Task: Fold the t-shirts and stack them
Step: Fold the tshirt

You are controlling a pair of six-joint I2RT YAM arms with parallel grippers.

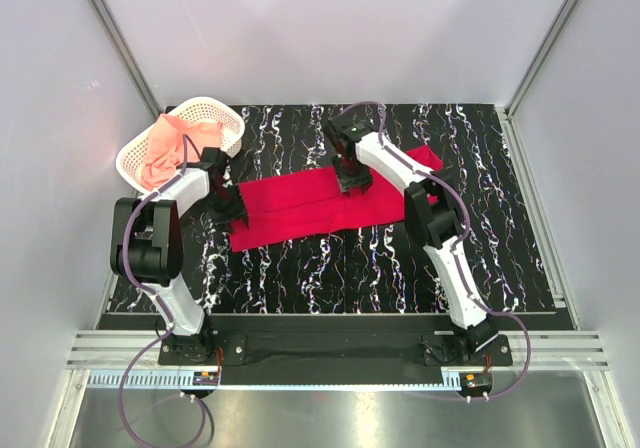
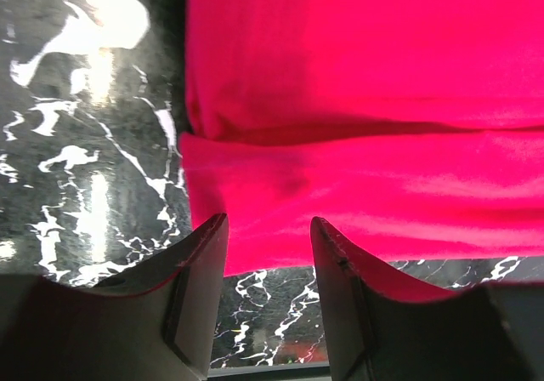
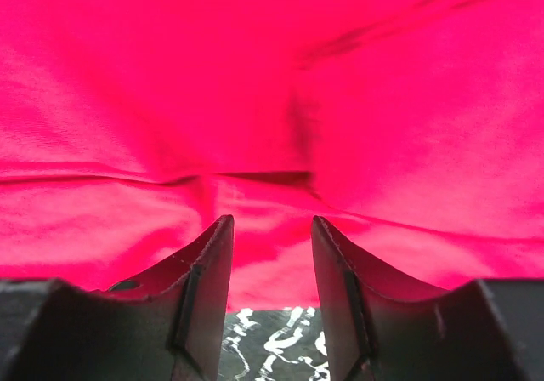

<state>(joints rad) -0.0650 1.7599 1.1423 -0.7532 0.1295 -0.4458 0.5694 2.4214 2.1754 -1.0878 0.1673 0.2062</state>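
Crimson red cotton t-shirt (image 1: 310,206) is lying in a long strip across the black marbled table (image 1: 350,268). The left gripper (image 2: 268,224) sits at its left end and the right gripper (image 3: 272,224) over its middle - both with jaws spread, nothing pinched. The pale salmon-pink t-shirt (image 1: 170,150) is bunched up in the white plastic lattice basket (image 1: 226,109) - far left corner

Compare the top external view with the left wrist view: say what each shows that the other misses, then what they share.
Only the top external view: the white basket holding the pink t-shirt, both arms, and the right gripper over the red t-shirt. Only the left wrist view: up close, the left gripper is open at the shirt's edge, and a crease runs across the cloth. Both: the red t-shirt lying on the black marbled table.
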